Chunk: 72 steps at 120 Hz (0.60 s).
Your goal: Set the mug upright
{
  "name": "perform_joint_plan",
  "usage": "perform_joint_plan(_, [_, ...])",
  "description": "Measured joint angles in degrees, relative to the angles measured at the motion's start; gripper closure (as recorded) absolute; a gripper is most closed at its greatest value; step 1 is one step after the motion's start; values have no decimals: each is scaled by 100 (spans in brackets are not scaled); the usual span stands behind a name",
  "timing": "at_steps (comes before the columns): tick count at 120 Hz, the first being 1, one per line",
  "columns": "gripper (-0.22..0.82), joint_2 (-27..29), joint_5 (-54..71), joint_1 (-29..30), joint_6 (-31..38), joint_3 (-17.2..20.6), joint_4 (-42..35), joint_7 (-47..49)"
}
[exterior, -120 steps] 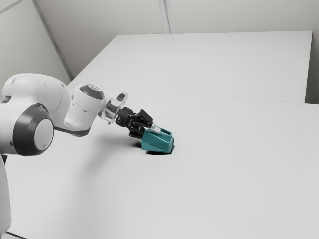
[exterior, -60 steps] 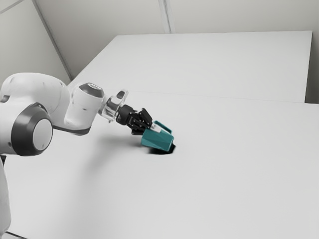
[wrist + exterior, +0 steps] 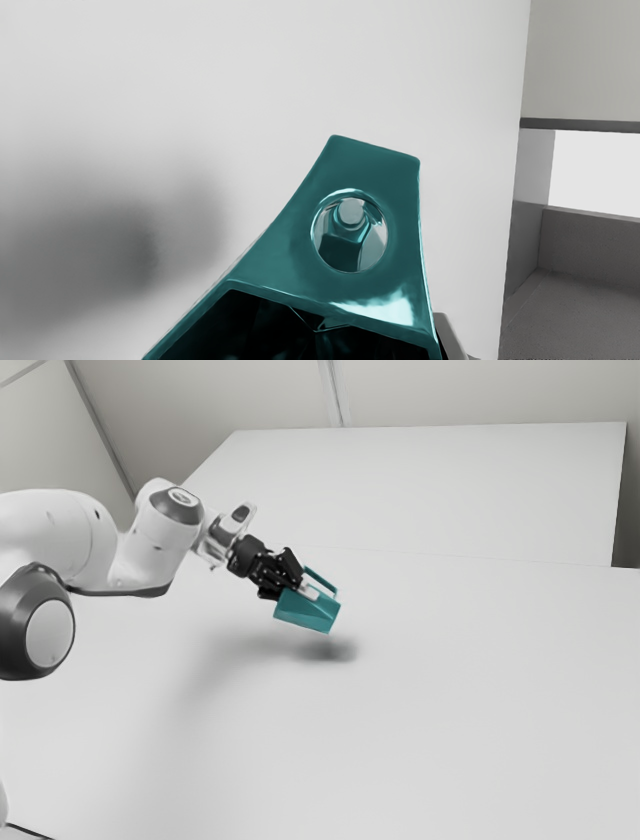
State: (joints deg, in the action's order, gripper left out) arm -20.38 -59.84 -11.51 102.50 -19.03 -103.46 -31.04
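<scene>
the hand [image 3: 304,592] holds the teal mug [image 3: 303,612], which hangs tilted above the bench [image 3: 450,700], clear of it. the mug's handle [image 3: 322,582] is on its upper side.

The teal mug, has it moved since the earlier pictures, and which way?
Yes, the mug has risen off the tabletop and shifted slightly toward the exterior view's left.

Mug [image 3: 308,614] now clear of the table [image 3: 450,710]
The gripper [image 3: 304,590] is higher too; the shadow [image 3: 328,651] beneath is softer and apart.
</scene>
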Motion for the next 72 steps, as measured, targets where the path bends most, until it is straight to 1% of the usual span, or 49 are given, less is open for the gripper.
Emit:
perform_joint_plan(10, [78, 214, 694, -72, 200, 16, 49, 268])
perform_joint_plan(20, [78, 284, 1470, -137, 347, 52, 239, 582])
perform_joint_plan(55, [78, 96, 3877, -314, 1201, 426, 372, 1687])
perform_joint_plan(72, [78, 76, 4891, -396, 1457, 554, 433, 2287])
